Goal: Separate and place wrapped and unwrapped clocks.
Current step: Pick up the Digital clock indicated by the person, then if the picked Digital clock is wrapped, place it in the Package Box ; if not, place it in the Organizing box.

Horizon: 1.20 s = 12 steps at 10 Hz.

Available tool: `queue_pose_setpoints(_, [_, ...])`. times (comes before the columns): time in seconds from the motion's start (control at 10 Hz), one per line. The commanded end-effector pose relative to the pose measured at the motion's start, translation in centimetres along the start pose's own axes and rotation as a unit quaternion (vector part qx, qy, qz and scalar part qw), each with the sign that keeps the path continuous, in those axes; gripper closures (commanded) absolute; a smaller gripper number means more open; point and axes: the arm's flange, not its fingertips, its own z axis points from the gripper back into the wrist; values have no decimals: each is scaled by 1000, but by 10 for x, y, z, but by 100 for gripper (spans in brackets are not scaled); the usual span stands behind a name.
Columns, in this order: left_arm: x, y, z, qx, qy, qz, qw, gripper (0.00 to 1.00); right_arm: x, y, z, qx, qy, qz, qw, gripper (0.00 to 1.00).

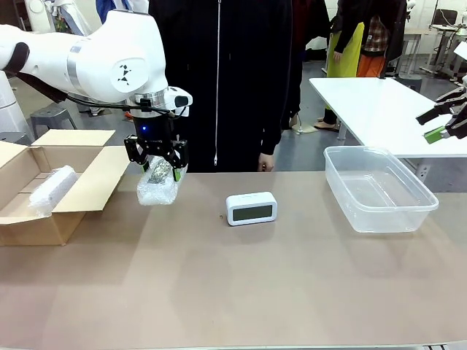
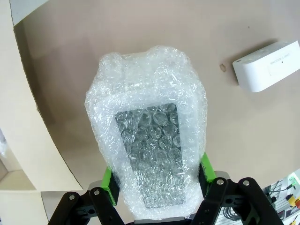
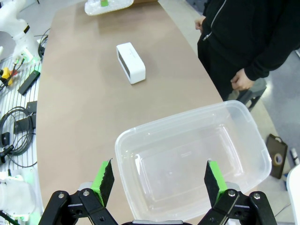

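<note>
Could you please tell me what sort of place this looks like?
Probably a robotics lab or workshop: a white robot arm works at the table, loose cables lie along its edge, and another white table with people standing near it shows behind.

The tabletop (image 1: 219,292) is bare all around the white clock (image 1: 251,208). Left of the clock, the left hand (image 1: 157,172) holding the wrapped bundle (image 1: 155,192) and the open cardboard box (image 1: 58,197) block the way; right of the clock stands the clear tub (image 1: 379,211).
</note>
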Motion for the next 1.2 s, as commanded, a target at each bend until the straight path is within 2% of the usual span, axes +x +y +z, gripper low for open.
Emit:
queue_pose_setpoints(0.0, [-4, 1, 3, 2, -2, 3, 1000, 100, 0, 0, -1, 2, -5, 2, 1000, 0])
queue_pose_setpoints(1.1, [-4, 1, 3, 2, -2, 3, 1000, 100, 0, 0, -1, 2, -5, 2, 1000, 0])
